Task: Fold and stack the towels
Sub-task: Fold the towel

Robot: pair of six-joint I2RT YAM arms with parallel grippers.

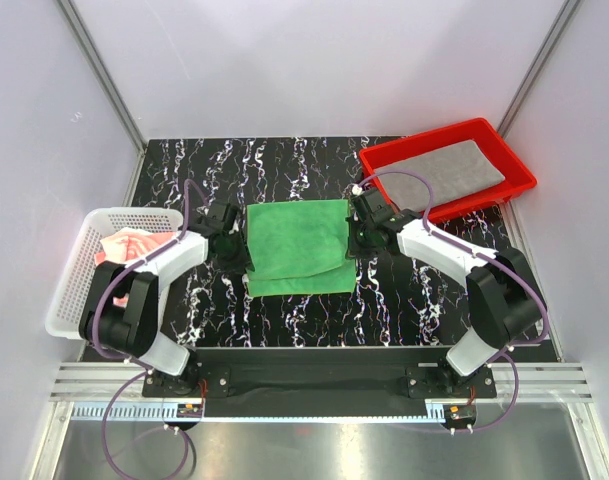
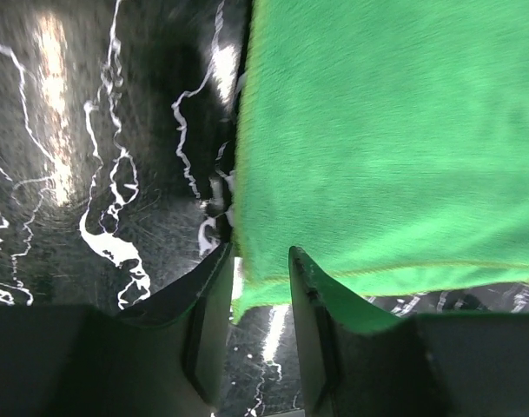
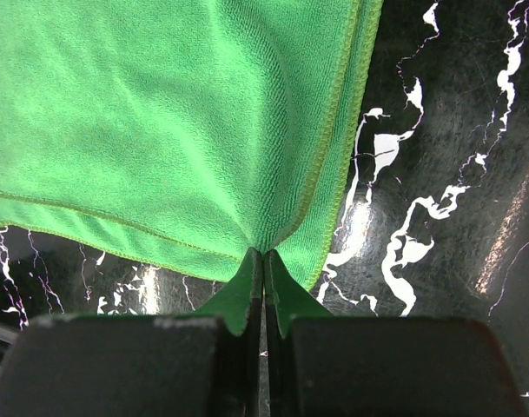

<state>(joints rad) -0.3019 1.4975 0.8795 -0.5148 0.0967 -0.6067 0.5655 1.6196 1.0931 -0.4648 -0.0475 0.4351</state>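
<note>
- The green towel (image 1: 297, 247) lies folded on the table (image 1: 404, 300), between both arms.
- The left end effector (image 2: 257, 287) is spread, its fingers straddling the towel's left corner edge.
- The right end effector (image 3: 264, 291) is pressed together, pinching the towel's right corner (fabric puckers there).
- Far right, a grey towel (image 1: 449, 172) rests in the red tray (image 1: 519, 165).

Both arms have white shells with big round black joints. A thin purple cable loops along each arm and down to its base. The bases sit on a black plate with small screws, in front of silver rails. The left tool (image 2: 257, 295) is black, with two dark fingers that look greenish. The right tool (image 3: 264, 291) is black too, with pointed fingertips.
</note>
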